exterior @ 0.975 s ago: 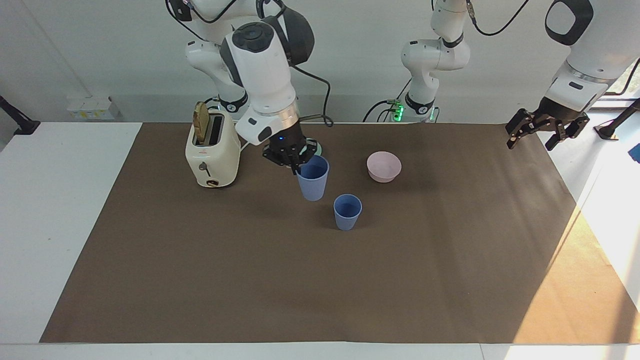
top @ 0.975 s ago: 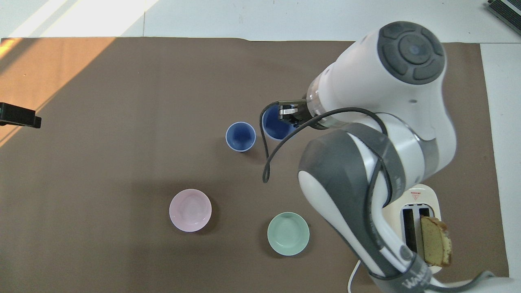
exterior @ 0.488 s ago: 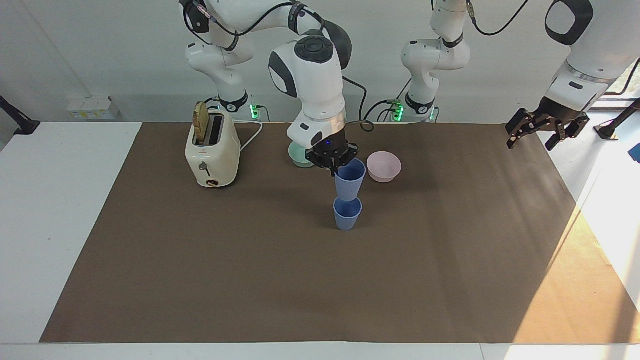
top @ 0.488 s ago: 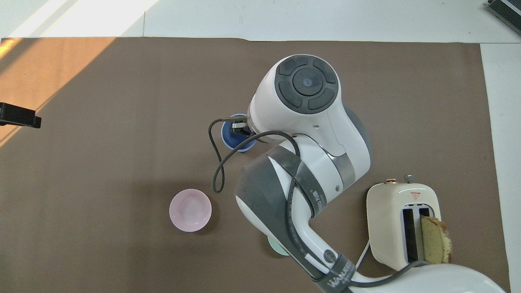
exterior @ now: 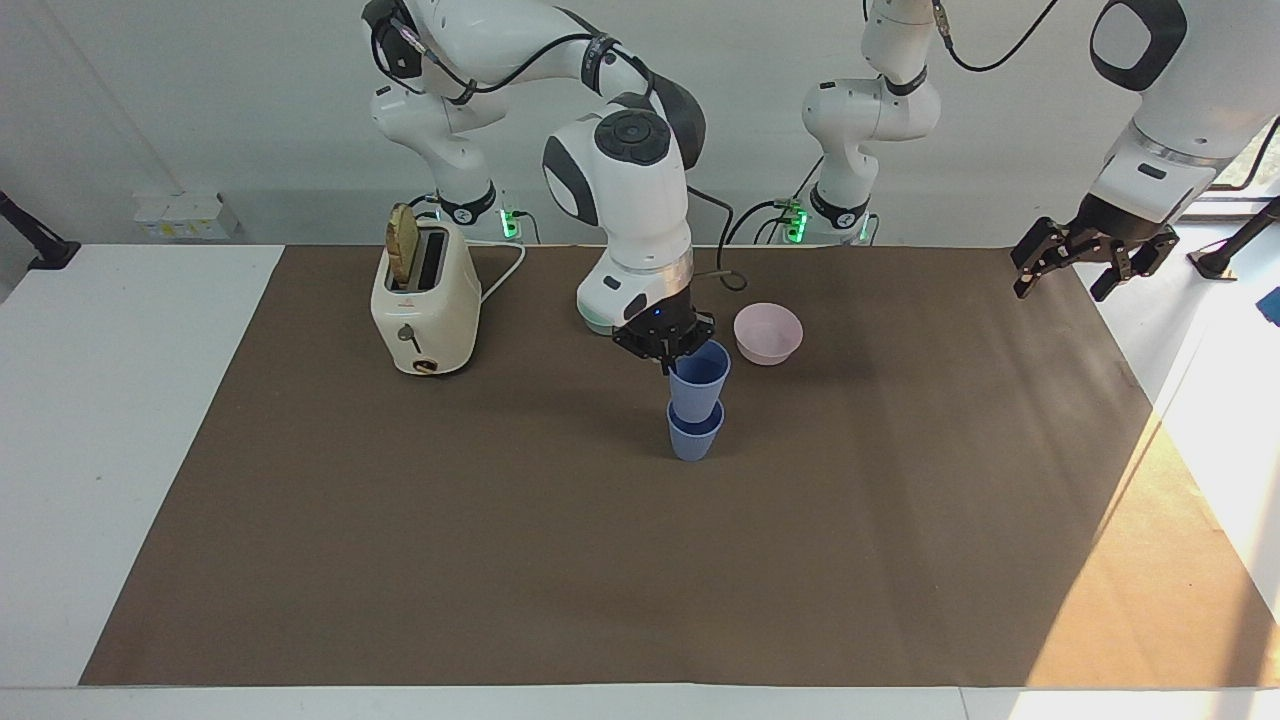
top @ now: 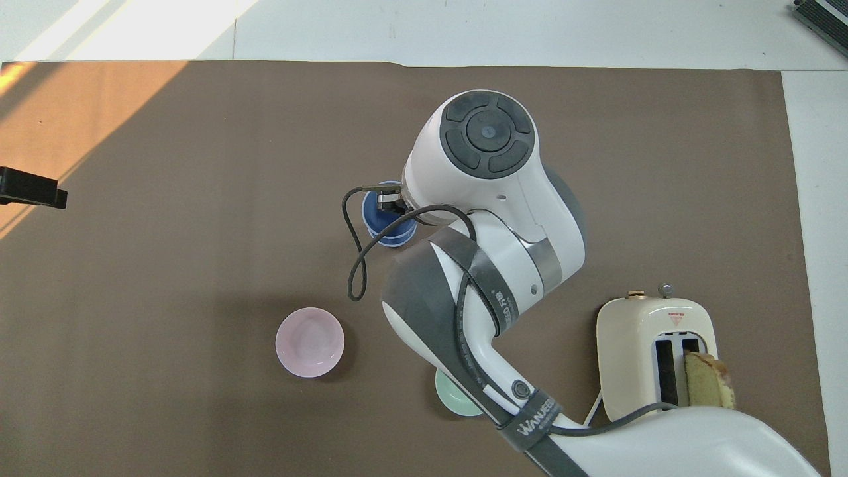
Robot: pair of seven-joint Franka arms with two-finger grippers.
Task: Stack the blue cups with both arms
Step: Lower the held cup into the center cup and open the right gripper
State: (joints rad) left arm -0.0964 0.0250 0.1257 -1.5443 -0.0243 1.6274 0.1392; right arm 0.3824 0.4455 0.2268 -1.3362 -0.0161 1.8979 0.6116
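My right gripper (exterior: 668,355) is shut on the rim of one blue cup (exterior: 699,383) and holds it upright, its base sunk into the mouth of the second blue cup (exterior: 693,440). That second cup stands on the brown mat, farther from the robots than the pink bowl. In the overhead view the right gripper (top: 391,202) and arm cover only part of the cups (top: 379,225). My left gripper (exterior: 1085,265) is open and empty, up in the air over the mat's edge at the left arm's end; it waits there and shows in the overhead view (top: 33,189).
A cream toaster (exterior: 425,305) with a bread slice stands toward the right arm's end. A pink bowl (exterior: 768,332) sits beside the cups, nearer to the robots. A teal-green bowl (exterior: 597,320) is mostly hidden by the right arm.
My right gripper carried its blue cup sideways over the standing cup, then lowered it until its base entered the lower cup. The left arm has not moved.
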